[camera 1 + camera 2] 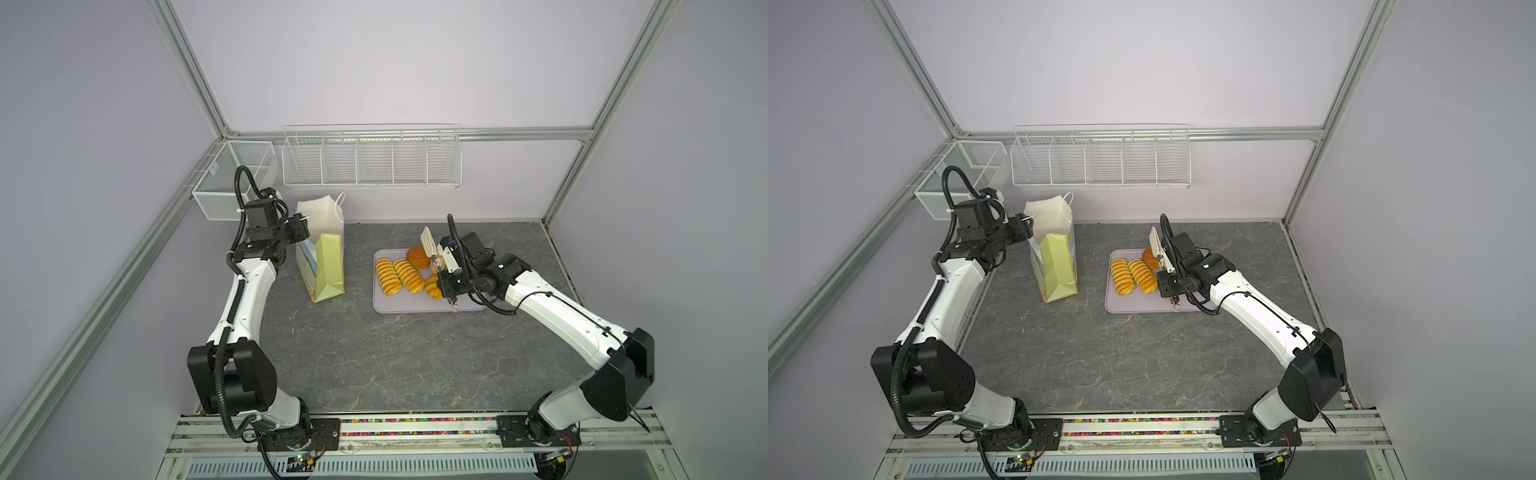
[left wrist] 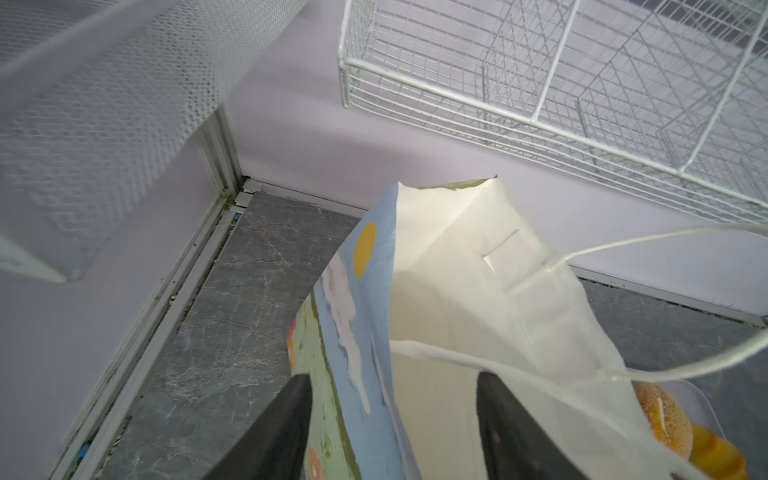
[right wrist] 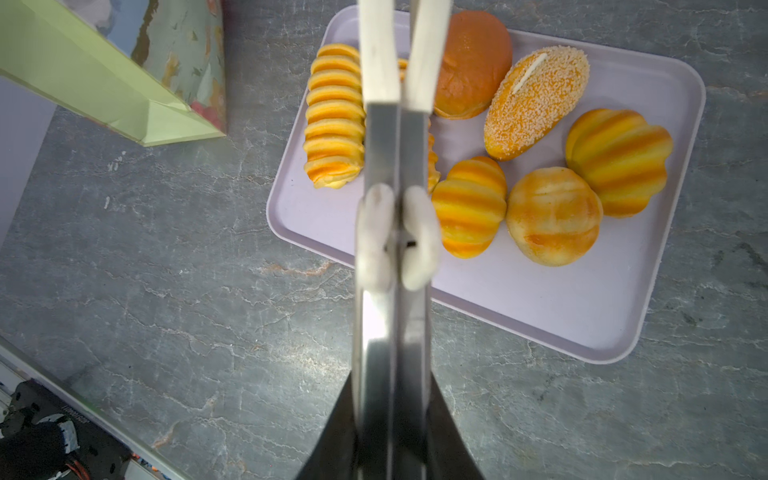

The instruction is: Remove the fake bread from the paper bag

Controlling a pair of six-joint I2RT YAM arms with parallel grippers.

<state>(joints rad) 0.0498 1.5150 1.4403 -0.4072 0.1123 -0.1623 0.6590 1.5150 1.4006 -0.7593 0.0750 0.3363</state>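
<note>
Tongs (image 3: 392,137) clamped, empty, in right gripper (image 3: 392,399).
Seven breads (image 3: 536,99) on tray (image 3: 582,307) beneath; left gripper (image 2: 395,376) wide astride bag (image 2: 457,291) rim; looks unfinished.

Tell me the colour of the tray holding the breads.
Plain pale lilac; the tray shows best in the right wrist view.

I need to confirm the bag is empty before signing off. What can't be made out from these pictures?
- Floor of the paper bag: its own white walls hide it in the left wrist view and both top views.
- One long striped loaf: mostly behind the tongs in the right wrist view.
- The seeded roll: largely covered by the right arm and tongs in both top views.
</note>
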